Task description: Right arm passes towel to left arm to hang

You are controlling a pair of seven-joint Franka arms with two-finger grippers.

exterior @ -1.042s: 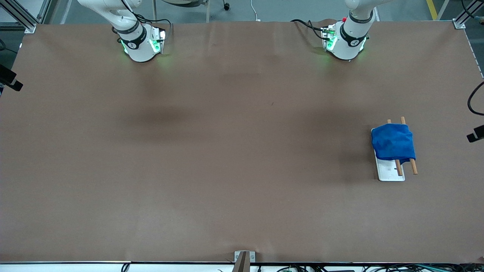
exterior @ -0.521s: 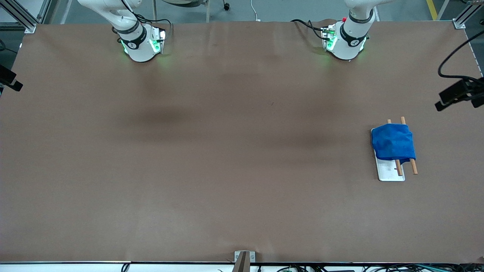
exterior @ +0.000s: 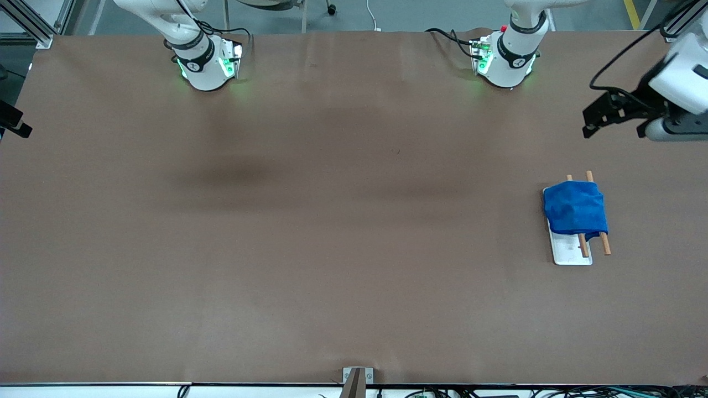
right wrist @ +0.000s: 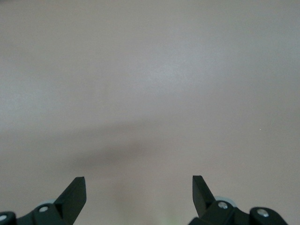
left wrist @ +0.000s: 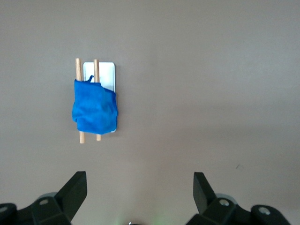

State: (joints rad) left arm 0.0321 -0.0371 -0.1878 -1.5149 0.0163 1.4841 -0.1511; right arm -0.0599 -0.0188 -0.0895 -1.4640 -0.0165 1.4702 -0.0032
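Since a second ago the left gripper [exterior: 600,119] has swung into the front view from the edge at the left arm's end of the table, and now hangs in the air over the bare table, at about one o'clock from the towel [exterior: 574,209]; its fingers stand spread wide, pinching nothing, as the left wrist view shows with both black fingertips [left wrist: 75,188] well apart; the towel has not shifted; it lies draped over two wooden rods [exterior: 604,242] that rest on a small white plate [exterior: 569,254], toward the left arm's end of the table; the rods poke out from under the cloth at twelve and at six o'clock; the plate shows bare at six o'clock of the towel; the right gripper [right wrist: 139,190] is over plain brown table [exterior: 310,232], its fingers likewise spread and empty; in the front view only a small black part shows at the edge at the right arm's end; the right arm waits.
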